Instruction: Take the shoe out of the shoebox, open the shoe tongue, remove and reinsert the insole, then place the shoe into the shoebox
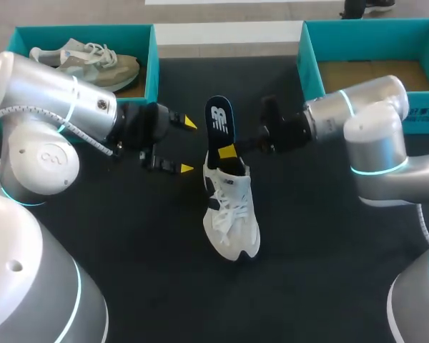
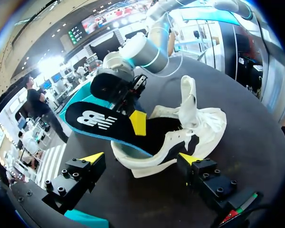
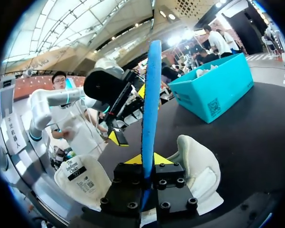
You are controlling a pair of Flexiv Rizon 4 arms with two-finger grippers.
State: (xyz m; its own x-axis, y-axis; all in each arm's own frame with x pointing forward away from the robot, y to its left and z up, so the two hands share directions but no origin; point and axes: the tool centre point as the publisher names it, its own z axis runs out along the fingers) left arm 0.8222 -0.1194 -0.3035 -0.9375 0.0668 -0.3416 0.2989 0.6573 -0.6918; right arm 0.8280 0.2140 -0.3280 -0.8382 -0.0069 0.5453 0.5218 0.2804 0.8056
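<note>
In the head view, the white shoe (image 1: 231,214) lay on the dark surface (image 1: 150,271) between the left shoebox (image 1: 151,57) and the right shoebox (image 1: 307,61), its dark insole (image 1: 219,120) angled up out of the heel opening. The right gripper (image 1: 229,151) pinched the insole, and the left gripper (image 1: 189,146) stood wide just beside it, touching nothing. In the left wrist view, the shoe lay just ahead of the 2 spread fingers. In the right wrist view, the insole rose edge-on, clamped between that gripper's fingers.
</note>
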